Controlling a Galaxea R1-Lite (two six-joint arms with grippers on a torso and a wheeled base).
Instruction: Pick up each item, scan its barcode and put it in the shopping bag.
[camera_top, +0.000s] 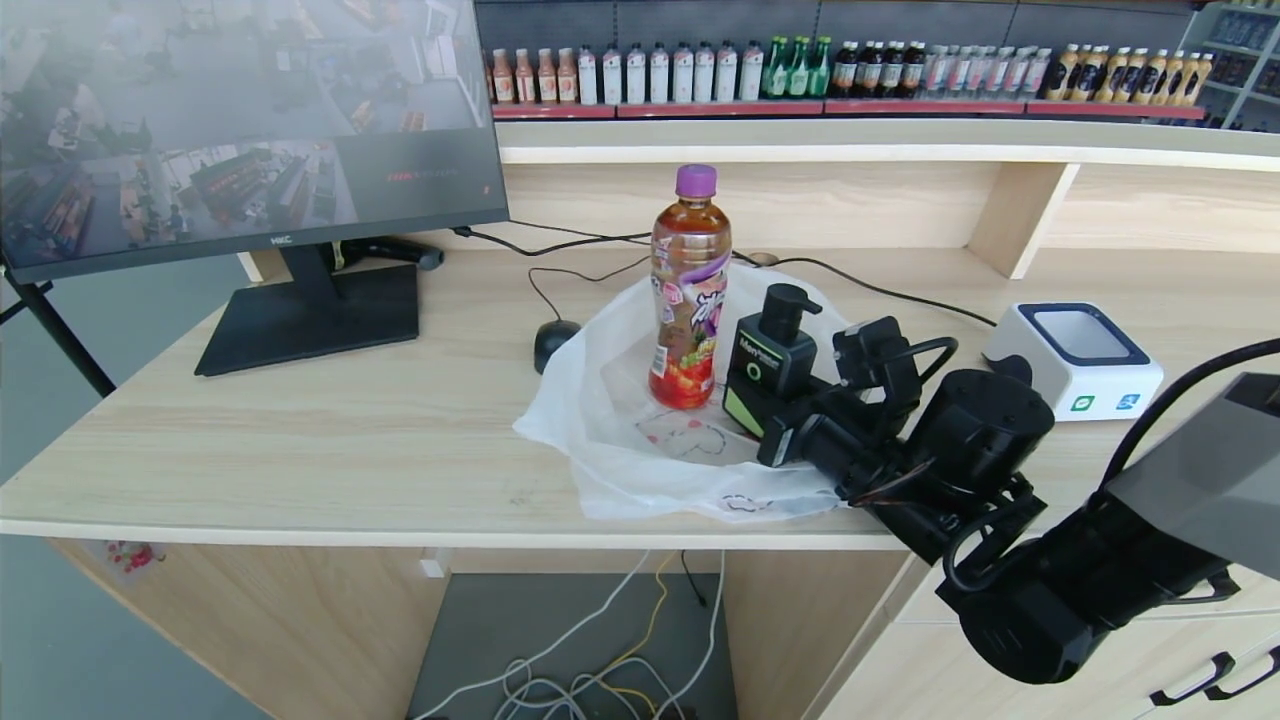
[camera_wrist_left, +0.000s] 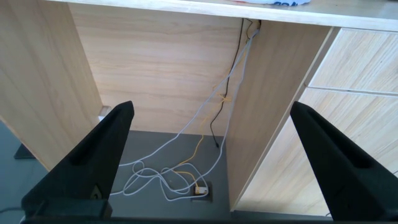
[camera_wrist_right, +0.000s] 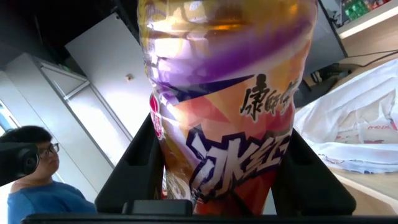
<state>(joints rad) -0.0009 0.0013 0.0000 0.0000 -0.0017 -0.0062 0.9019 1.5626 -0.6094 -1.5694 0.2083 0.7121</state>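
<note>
Right gripper (camera_wrist_right: 222, 134) pinches the tea bottle (camera_top: 690, 290) low on its body, with both sides pressed as far as I can judge. The bottle stands upright on the flattened shopping bag (camera_top: 590, 400). Left gripper (camera_wrist_left: 211, 109) hangs spread wide below the counter (camera_top: 300, 450). Risks I note: a low hold on a tall, slick bottle could let it tip or slide on lifting; the black pump bottle (camera_top: 775, 345) just beside it could get knocked; bag film may drag. Label: large white characters on purple, fruit graphics; I see no barcode. Scanner (camera_top: 1075, 355) sits off to the right.
</note>
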